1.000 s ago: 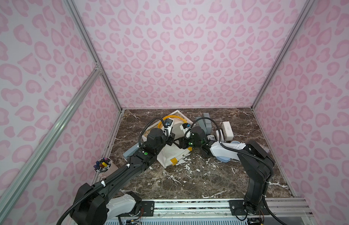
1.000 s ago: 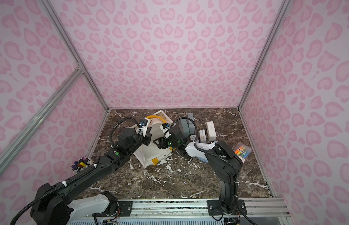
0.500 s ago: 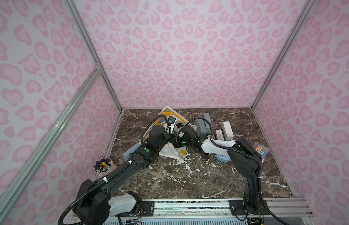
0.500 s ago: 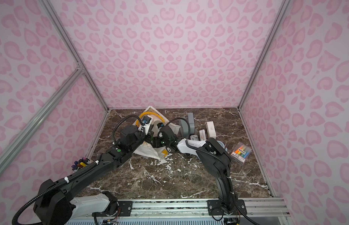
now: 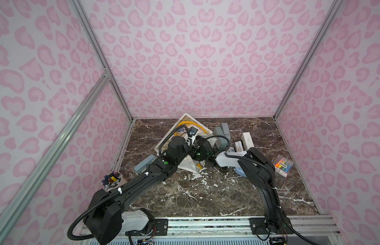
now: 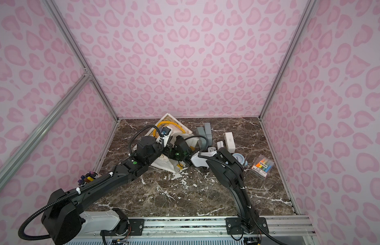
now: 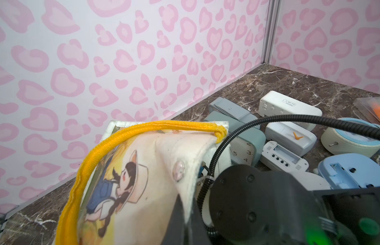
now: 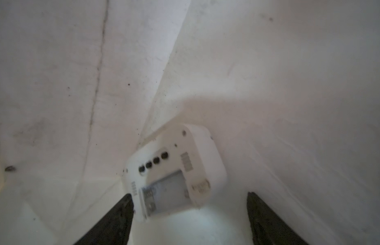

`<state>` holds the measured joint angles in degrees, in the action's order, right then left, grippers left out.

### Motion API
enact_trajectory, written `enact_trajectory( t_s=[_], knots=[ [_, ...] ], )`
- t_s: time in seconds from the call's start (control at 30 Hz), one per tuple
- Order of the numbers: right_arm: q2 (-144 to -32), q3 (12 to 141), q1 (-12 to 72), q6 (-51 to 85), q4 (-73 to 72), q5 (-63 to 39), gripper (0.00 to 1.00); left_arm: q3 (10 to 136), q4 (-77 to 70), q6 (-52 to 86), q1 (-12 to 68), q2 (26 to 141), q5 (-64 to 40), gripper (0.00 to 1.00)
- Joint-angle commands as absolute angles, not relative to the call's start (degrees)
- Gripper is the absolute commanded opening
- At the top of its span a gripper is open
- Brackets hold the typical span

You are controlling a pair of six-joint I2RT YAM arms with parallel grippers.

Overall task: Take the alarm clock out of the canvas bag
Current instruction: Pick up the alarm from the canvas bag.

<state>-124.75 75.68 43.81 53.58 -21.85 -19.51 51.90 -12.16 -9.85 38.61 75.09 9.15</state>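
Two black fingers point(image 8: 121, 218) of the right gripper point(image 8: 189, 195) stood well apart inside the canvas bag point(image 8: 269, 84). The alarm clock point(image 8: 176, 171) lay between their tips, unclamped, its back showing four dark buttons and a battery bay. One finger was just beside the clock's edge; whether it touched could not be told. White canvas folds closed round the clock on all sides.

The left gripper point(image 7: 185, 222) was pinched together on the bag's rim, holding the printed panel and yellow handle point(image 7: 104, 152) raised. The bag sat on the marble table point(image 5: 206, 195) near the back wall. In both top views the two wrists met over its mouth and hid it.

A ribbed cable point(image 7: 269, 121) crossed in front of the loose clocks just beside the bag: grey clocks point(image 5: 222, 129), white clocks point(image 5: 247, 139) and a round blue clock point(image 6: 238, 158). A highlighter pack point(image 5: 282, 165) lay near the right wall, and a cup of markers point(image 5: 111, 180) stood well apart by the left wall.
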Motion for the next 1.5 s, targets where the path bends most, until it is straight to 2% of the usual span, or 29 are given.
enact_trajectory(
  t_s=[0.0, 0.17, 0.47, 0.57, 0.7, 0.8, 0.93, 1.13, 1.27, 1.47],
  knots=[
    [-125.35, 76.04, 44.19, 60.95, -27.33, -19.68, 0.84, 53.79, -19.13, -9.32, 39.72, 76.57, 8.86, 0.03],
    [-126.48, 78.76, 44.08, 62.16, -21.81, -18.94, 0.84, 53.74, -21.43, -8.88, 40.63, 77.26, 8.83, 0.03],
    [-134.94, 81.79, 43.16, 73.65, -31.01, -20.39, 0.81, 52.6, -20.5, -9.26, 41.29, 75.32, 6.26, 0.03],
    [-136.8, 83.23, 43.0, 76.96, -34.23, -19.92, 0.78, 53.07, -19.11, -10.14, 41.94, 75.32, 5.13, 0.03],
    [-139.02, 84.62, 42.55, 80.84, -40.31, -20.36, 0.68, 53.61, -17.03, -10.81, 42.35, 75.2, 4.9, 0.03],
    [-139.62, 87.81, 42.38, 80.67, -39.79, -20.91, 0.63, 53.0, -16.23, -11.16, 42.36, 74.6, 5.09, 0.03],
    [-140.41, 90.42, 42.36, 79.86, -38.0, -21.72, 0.51, 52.67, -14.77, -11.75, 42.34, 73.97, 5.4, 0.03],
    [-140.59, 91.76, 42.36, 79.66, -39.07, -21.45, 0.51, 52.91, -12.84, -13.47, 42.36, 73.48, 6.03, 0.03],
    [-140.8, 90.43, 42.26, 81.99, -46.0, -21.28, 0.49, 52.09, -12.8, -14.8, 42.37, 72.96, 7.38, 0.03],
    [-140.79, 90.37, 41.66, 81.79, -50.01, -22.74, 0.34, 51.52, -12.05, -16.81, 42.43, 72.36, 9.99, 0.03]
  ],
)
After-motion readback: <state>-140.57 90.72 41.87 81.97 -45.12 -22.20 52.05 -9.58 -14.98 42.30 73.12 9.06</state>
